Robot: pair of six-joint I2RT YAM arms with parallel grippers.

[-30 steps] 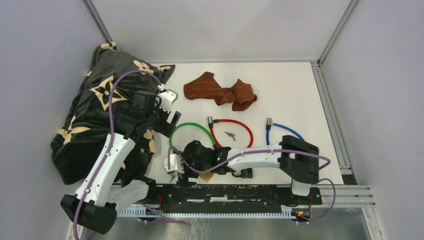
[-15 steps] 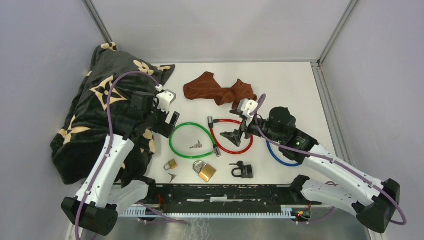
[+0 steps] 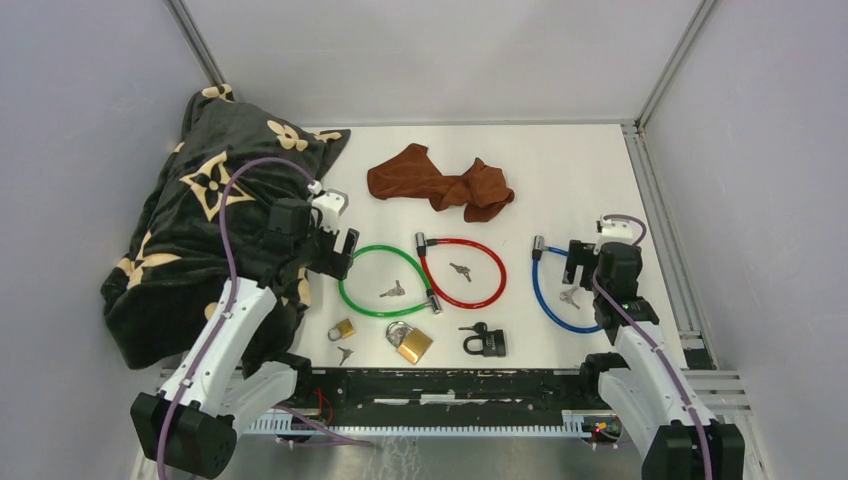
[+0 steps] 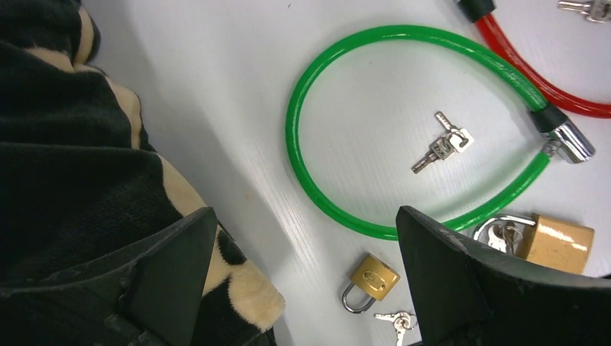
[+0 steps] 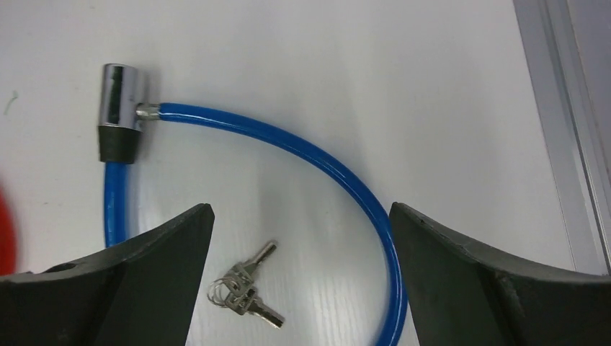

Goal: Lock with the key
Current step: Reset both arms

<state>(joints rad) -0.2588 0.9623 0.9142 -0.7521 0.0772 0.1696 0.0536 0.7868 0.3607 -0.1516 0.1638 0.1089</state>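
Three cable locks lie on the white table: green (image 3: 348, 283), red (image 3: 497, 270) and blue (image 3: 541, 298), each with a key bunch inside its loop. My left gripper (image 3: 337, 250) hangs open at the green loop's left edge. In its wrist view the left gripper (image 4: 304, 213) frames the green cable (image 4: 302, 94), its keys (image 4: 443, 148) and a small brass padlock (image 4: 371, 280). Over the blue loop my right gripper (image 3: 588, 262) stands open. Through the right gripper (image 5: 301, 207) I see the blue cable (image 5: 331, 169) and its keys (image 5: 245, 292). Both hold nothing.
A black-and-cream blanket (image 3: 190, 230) is heaped at the left, close to my left arm. A brown cloth (image 3: 440, 185) lies at the back. Near the front edge sit a larger brass padlock (image 3: 409, 341), a black padlock (image 3: 486, 341) and a loose key (image 3: 344, 353).
My right arm has swung from the front left, past the red loop, to the right and now hovers over the blue cable lock. The left arm shifted only slightly.
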